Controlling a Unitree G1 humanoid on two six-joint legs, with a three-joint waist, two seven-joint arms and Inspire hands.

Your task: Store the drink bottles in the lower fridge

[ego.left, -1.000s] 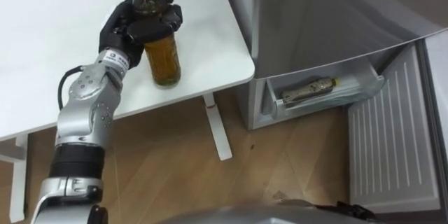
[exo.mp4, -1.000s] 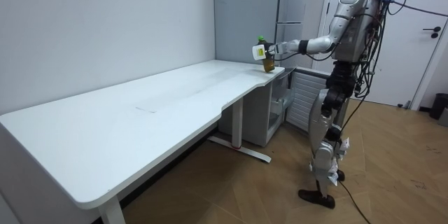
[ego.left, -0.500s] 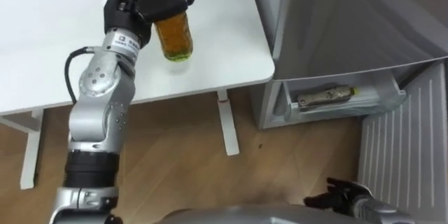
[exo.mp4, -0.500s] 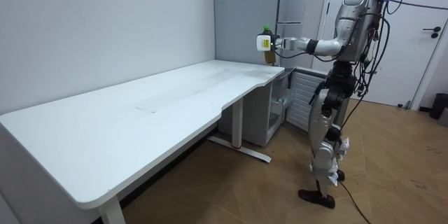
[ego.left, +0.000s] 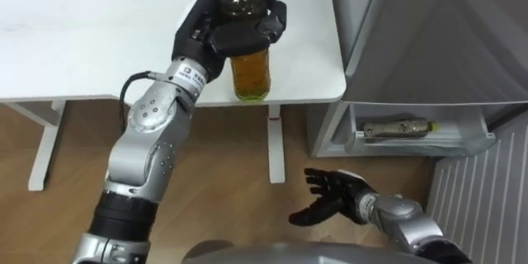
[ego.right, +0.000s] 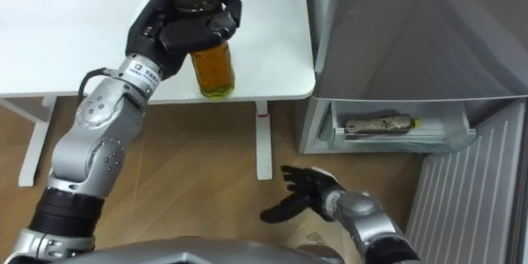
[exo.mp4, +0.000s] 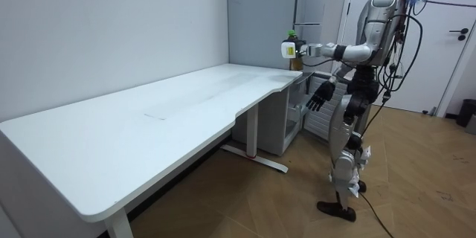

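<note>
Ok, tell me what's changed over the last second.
The left hand, fingers still curled round the green-capped bottle, has lifted it off the white table towards the fridge. The right hand has risen, open. The other bottle stayed in the drawer.

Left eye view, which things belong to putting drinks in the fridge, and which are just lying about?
Job: tea bottle, gripped by left hand; second bottle lying in the lower fridge drawer; open right hand.
Just there: white table.
</note>
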